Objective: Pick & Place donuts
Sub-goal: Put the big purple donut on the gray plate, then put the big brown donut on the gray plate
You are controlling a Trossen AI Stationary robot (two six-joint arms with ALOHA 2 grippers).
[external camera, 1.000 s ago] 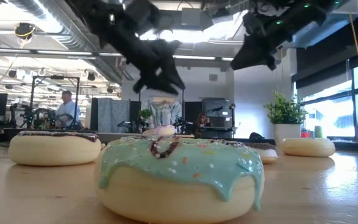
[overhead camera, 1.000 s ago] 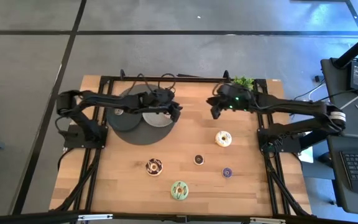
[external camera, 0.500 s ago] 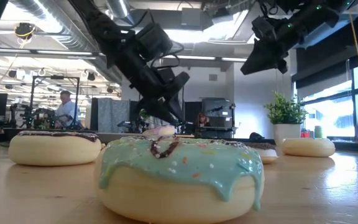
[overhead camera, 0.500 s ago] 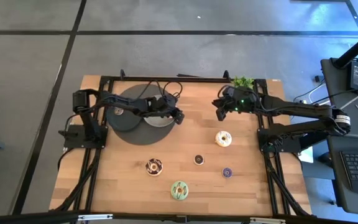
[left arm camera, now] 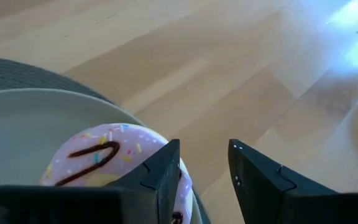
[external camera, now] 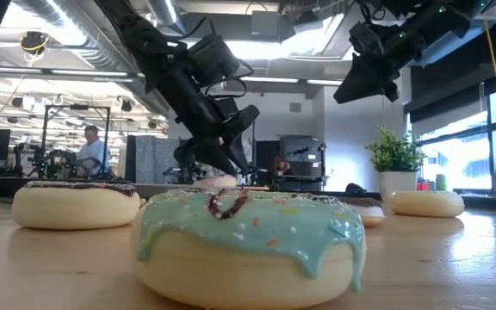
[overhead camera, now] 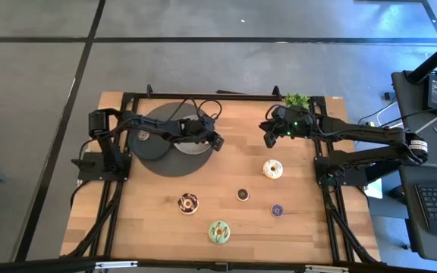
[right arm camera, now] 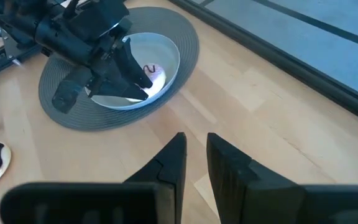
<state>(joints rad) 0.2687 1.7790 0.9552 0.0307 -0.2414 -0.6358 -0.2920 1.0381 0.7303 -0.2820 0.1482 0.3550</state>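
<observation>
A pink donut (left arm camera: 107, 158) lies flat on the grey plate (left arm camera: 23, 130), which rests on a dark round disc (overhead camera: 152, 155). My left gripper (left arm camera: 204, 149) hangs open low over the plate's right edge (overhead camera: 217, 142). The donut is beside one finger, not between the two. On the wood lie a cream donut (overhead camera: 272, 169), a chocolate one (overhead camera: 188, 202), a green one (overhead camera: 218, 232), a tiny brown one (overhead camera: 243, 195) and a tiny purple one (overhead camera: 277, 210). My right gripper (right arm camera: 194, 140) is raised over the far middle of the table (overhead camera: 268, 139). Its fingers are a narrow gap apart with nothing between them. My left gripper slants down from the table's left, and only bare wood shows between its fingers. One finger (left arm camera: 160, 174) stands right at the pink donut's side (left arm camera: 138, 146). I cannot tell whether it touches the donut.
A potted plant (overhead camera: 296, 99) stands at the far right behind my right arm. A black frame (overhead camera: 203, 95) runs round the table's far and side edges. In the low view the green donut (external camera: 248, 237) fills the foreground. A person (external camera: 91, 155) is in the room behind.
My left gripper has come down toward the plate and a little toward the table's right and near edges, tipping more steeply downward. Its fingers have kept the same gap. The pink donut has stayed on the plate.
</observation>
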